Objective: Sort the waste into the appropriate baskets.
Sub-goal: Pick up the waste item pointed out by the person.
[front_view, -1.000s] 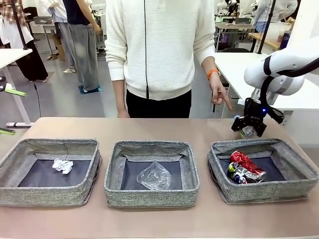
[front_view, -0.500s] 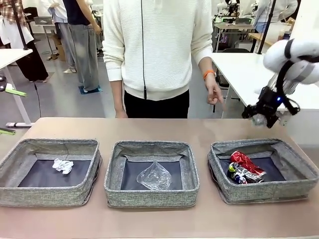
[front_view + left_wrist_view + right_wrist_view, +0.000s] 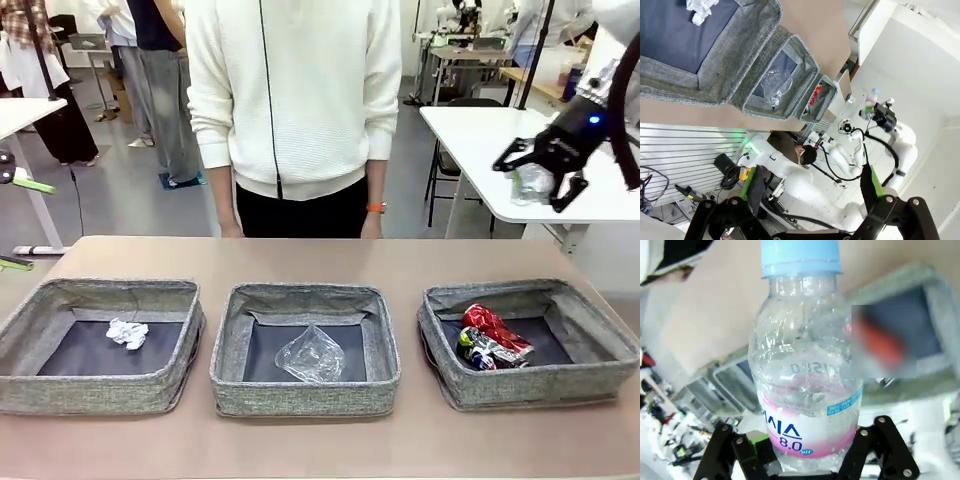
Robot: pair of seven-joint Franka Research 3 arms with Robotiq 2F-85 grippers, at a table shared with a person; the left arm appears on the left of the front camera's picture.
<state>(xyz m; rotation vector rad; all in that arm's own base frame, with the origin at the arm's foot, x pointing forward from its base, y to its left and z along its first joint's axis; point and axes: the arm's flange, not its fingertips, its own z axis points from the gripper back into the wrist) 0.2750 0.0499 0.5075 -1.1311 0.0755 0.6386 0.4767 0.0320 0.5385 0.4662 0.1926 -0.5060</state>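
High above the table's right end, my right gripper [image 3: 537, 172] is shut on the small clear bottle [image 3: 530, 184]. In the right wrist view the bottle [image 3: 805, 360] stands cap-up between the fingers, with its pink label and blue cap showing. Three grey baskets sit in a row. The left basket [image 3: 100, 392] holds the white paper wad [image 3: 126, 332]. The wrinkly clear plastic piece [image 3: 310, 354] lies in the middle basket [image 3: 300, 395]. The right basket [image 3: 520, 385] holds the red can [image 3: 492, 326] and the dark-blue can [image 3: 478, 350]. My left gripper [image 3: 810, 185] is open, far from the baskets [image 3: 715, 75].
A person in a white sweater [image 3: 295, 100] stands at the table's far edge behind the middle basket, arms hanging down. A white table [image 3: 480, 140] stands behind my right gripper. Bare brown tabletop [image 3: 300, 255] runs behind and in front of the baskets.
My right gripper has risen and moved right with the bottle, away from the right basket's far edge. The person's hand has dropped and the person has shifted left.
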